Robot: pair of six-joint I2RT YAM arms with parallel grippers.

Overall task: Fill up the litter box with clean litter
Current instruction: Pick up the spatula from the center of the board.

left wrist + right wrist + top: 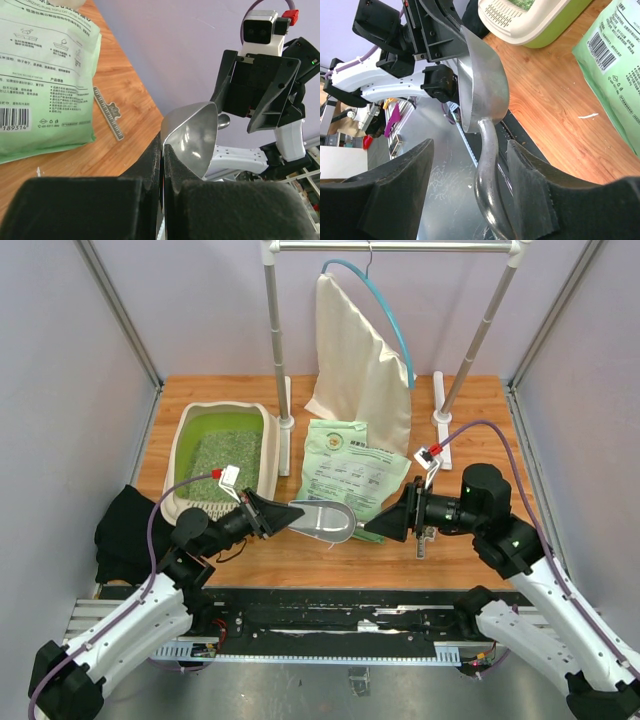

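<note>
Now left fingers (150, 167) clamp scoop (325, 522) rim; right fingers (395, 190) apart around handle (488, 160); green bag (345, 470) close beside.

Beyond the scoop (485, 80), the litter box (515, 25) is cut off by the right wrist view's top edge, and the scoop's handle runs off the bottom. Left of the scoop, the green bag (45, 85) is cropped in the left wrist view.

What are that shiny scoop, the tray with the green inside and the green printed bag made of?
The scoop looks like polished metal: grey, mirror-like, showing reflections. The litter box seems moulded plastic: smooth beige rim, lime-green walls. The bag is probably plastic film: wrinkled, printed, slightly shiny.
</note>
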